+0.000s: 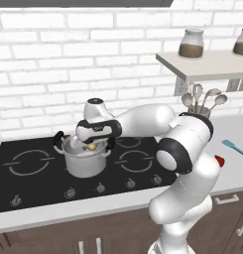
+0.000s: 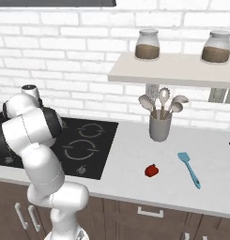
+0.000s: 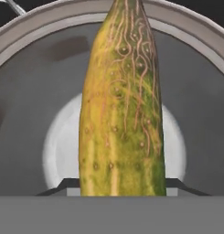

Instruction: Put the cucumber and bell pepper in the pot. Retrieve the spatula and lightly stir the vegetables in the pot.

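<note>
Cucumber (image 3: 120,105) ran up the middle of the hand view, clamped in the gripper (image 1: 92,145) over the pot (image 1: 85,158) at centre-left of the left base view. It looked light, stiff and slick, best held across its thick middle.

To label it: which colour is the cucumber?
Yellow-green cucumber, clearest in hand view.
</note>
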Controlling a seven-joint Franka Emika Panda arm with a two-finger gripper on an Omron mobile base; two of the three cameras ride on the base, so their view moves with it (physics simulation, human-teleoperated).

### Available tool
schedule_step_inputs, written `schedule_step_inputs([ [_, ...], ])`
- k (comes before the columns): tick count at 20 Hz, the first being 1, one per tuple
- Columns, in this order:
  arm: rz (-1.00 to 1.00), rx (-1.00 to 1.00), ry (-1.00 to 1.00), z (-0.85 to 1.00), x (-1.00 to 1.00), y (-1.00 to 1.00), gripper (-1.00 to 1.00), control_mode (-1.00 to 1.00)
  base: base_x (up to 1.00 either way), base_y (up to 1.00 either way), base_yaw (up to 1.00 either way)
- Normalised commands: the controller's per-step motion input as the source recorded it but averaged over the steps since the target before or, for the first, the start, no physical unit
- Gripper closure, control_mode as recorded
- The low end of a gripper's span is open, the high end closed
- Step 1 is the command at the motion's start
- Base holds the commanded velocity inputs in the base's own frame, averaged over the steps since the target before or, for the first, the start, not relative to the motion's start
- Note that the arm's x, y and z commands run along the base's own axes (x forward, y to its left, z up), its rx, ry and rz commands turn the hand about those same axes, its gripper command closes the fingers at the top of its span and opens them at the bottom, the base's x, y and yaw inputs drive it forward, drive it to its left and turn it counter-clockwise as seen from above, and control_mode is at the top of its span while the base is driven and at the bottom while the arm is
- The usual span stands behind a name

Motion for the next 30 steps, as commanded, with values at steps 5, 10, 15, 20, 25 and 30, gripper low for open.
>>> schedule_step_inputs([
  [5,-0.03,0.0,0.0,-0.28,-0.01,0.19,1.0,-1.0,0.0,0.0,0.0],
  [10,-0.01,0.0,0.0,-0.17,-0.37,0.03,-1.0,-1.0,0.0,0.0,0.0],
  [15,0.0,0.0,0.0,-0.14,-0.6,0.0,-1.0,-1.0,0.0,0.0,0.0],
  [20,0.0,0.0,0.0,-0.07,-0.47,0.0,-1.0,-1.0,0.0,0.0,0.0],
  [25,0.0,0.0,0.0,0.0,-0.09,0.0,-1.0,-1.0,0.0,0.0,0.0],
  [30,0.0,0.05,0.0,0.34,0.27,0.0,-1.0,-1.0,0.0,0.0,0.0],
])
